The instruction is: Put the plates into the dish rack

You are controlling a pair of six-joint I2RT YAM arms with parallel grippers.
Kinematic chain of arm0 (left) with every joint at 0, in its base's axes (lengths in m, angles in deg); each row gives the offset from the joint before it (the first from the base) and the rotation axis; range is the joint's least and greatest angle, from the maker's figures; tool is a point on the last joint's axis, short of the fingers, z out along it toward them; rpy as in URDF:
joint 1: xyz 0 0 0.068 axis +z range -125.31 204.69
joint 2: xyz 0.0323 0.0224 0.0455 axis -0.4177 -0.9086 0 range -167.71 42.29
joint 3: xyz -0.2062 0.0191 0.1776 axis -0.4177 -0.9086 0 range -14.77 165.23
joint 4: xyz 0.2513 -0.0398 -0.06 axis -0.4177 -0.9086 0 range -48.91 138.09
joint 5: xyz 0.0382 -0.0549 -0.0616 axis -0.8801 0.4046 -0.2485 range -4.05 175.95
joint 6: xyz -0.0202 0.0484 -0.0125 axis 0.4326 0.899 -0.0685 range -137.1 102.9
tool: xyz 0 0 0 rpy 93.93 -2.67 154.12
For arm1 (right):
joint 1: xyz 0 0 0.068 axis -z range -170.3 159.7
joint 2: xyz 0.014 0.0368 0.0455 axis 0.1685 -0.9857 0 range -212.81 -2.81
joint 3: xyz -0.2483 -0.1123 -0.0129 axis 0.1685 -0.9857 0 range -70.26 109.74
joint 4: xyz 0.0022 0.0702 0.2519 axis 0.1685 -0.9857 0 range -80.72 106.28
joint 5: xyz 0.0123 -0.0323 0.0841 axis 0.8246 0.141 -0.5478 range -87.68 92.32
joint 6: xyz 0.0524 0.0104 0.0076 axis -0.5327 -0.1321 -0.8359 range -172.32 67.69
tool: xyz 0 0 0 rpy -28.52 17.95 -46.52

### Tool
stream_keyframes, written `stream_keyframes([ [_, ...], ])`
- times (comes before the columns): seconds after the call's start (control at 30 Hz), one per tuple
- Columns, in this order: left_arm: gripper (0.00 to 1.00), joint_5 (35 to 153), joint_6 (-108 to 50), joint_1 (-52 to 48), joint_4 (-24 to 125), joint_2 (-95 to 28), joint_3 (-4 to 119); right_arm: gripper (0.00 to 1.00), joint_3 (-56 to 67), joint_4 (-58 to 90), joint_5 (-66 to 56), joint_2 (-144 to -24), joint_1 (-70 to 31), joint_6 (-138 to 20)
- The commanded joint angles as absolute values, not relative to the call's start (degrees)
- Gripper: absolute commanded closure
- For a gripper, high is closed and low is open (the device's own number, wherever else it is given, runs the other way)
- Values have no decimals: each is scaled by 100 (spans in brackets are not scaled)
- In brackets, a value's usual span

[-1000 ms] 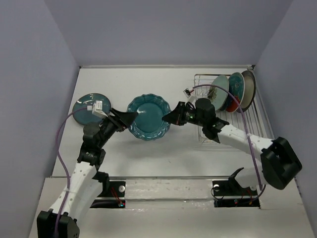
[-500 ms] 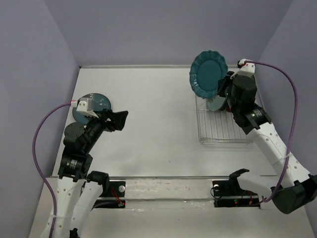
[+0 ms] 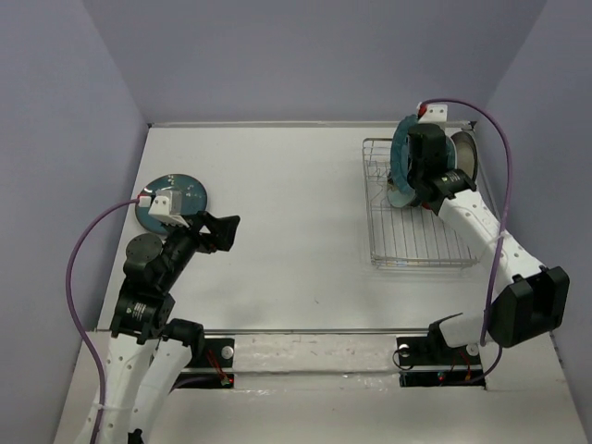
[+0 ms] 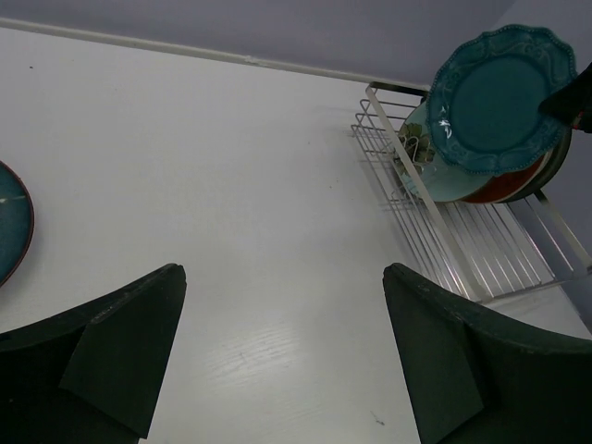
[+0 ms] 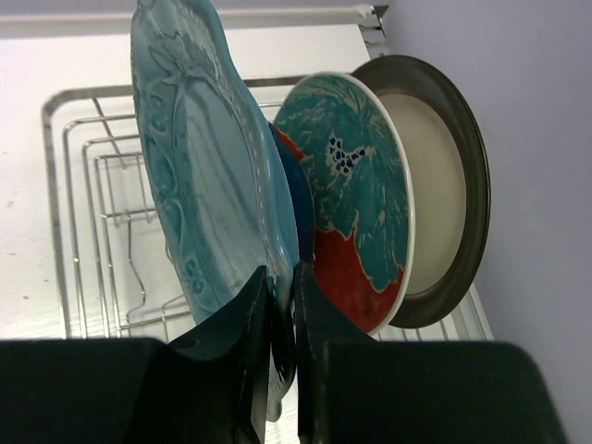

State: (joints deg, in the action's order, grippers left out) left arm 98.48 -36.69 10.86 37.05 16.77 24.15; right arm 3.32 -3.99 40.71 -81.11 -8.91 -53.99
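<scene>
At rack [image 3: 421,265], right fingers [image 5: 242,361] pinch scalloped plate [image 5: 199,176]; overhead grip unclear.

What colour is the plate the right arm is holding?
Teal plate, with a scalloped rim; it shows best in the left wrist view.

White matte tabletop [image 3: 296,194] with a few small specks, filling the middle of the overhead frame. Enclosed by plain lavender-grey walls [image 3: 305,55] at the top, left and right edges, meeting the surface along a thin pale seam. Across the bottom, a brushed silver metal strip [image 3: 314,351], running left to right along the near edge.
</scene>
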Motion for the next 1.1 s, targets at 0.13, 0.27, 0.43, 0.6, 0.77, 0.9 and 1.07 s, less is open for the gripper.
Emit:
stream_keyframes([
  [0.13,1,9764,-3573,1045,3842,1742,2373,93,683,442,4380,-8331,-700,-5398],
  [0.27,1,9764,-3573,1054,3843,1698,2373,93,507,433,4117,-8428,-647,-5591],
  [0.43,1,9667,-3599,1062,3808,1584,2373,93,296,433,3739,-8691,-647,-5969],
  [0.6,1,9658,-3652,1133,3781,1146,2390,93,50,486,3449,-8885,-647,-6399],
  [0.77,1,9412,-4064,1142,3807,714,2399,83,-161,521,3370,-8947,-647,-6681],
  [0.9,1,9123,-4697,1142,4149,397,2198,49,-328,547,3229,-8719,-647,-6866],
  [1.07,1,8439,-5787,1159,5063,-86,1706,17,-451,459,2781,-8174,-647,-6910],
])
